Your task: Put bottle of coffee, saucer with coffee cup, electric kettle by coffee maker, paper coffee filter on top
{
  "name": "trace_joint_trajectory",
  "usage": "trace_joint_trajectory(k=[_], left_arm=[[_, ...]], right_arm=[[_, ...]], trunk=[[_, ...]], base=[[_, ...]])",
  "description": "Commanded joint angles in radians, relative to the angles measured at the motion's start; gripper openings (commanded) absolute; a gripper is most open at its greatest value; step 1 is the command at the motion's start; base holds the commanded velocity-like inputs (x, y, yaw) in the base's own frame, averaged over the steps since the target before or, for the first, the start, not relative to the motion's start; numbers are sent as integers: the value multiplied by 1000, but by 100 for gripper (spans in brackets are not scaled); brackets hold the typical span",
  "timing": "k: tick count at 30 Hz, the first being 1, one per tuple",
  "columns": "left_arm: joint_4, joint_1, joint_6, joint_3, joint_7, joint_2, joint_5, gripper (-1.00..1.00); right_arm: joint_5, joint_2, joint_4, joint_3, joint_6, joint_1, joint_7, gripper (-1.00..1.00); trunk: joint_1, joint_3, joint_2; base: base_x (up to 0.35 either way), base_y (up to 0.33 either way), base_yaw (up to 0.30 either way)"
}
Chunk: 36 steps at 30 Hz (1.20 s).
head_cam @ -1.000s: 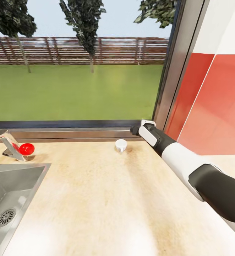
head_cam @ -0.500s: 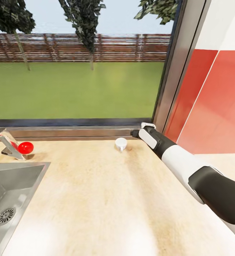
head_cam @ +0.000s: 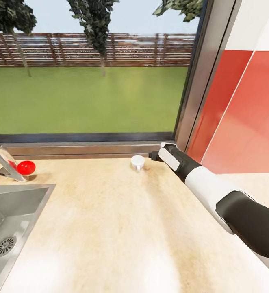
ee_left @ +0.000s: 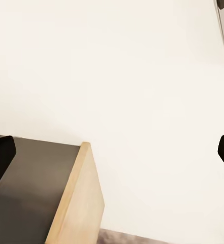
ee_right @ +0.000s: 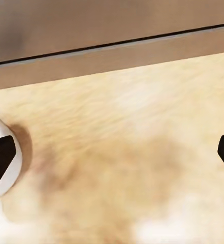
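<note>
Right pincer (head_cam: pixel 152 154) marginally nearer coffee cup (head_cam: pixel 137 162), fingers wide apart, cup just beside.

coffee cup (ee_right: pixel 2 162): cut off at the edge of the right wrist view and partly covered by a dark fingertip; its handle can be made out in the head view (head_cam: pixel 137 162).
right gripper (head_cam: pixel 152 154): fingers hidden behind the wrist in the head view.
left gripper (ee_left: pixel 112 157): only two fingertip corners are seen.
sink (head_cam: pixel 12 219): cropped by the picture's edge.
tap (head_cam: pixel 4 162): partly cut off.
</note>
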Motion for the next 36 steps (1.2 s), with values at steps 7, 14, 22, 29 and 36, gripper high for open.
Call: trace_joint_trajectory(k=[7,14,22,29,36], left_arm=[[3,-1,-7,8,3,0,-9,100],[1,-1,-8,6,3,0,-9,100],[0,-1,-9,6,3,0,-9,100],[0,-1,-10,6,3,0,-9,100],[0,-1,-9,6,3,0,-9,100]], right_arm=[[-9,0,0,8,4,-1,-8,100],[-8,2,-48,6,5,-1,-8,100],[-8,-1,-182,6,7,-1,-9,100],[-8,-4,-175,6,6,2,-8,100],[-8,-7,-163,5,6,13,-8,100]], trunk=[[0,-12,-1],[0,-24,-1],[0,-31,-1],[0,-33,-1],[0,-43,-1]], base=[[0,0,-3],[0,0,5],[0,0,50],[0,0,15],[0,0,67]])
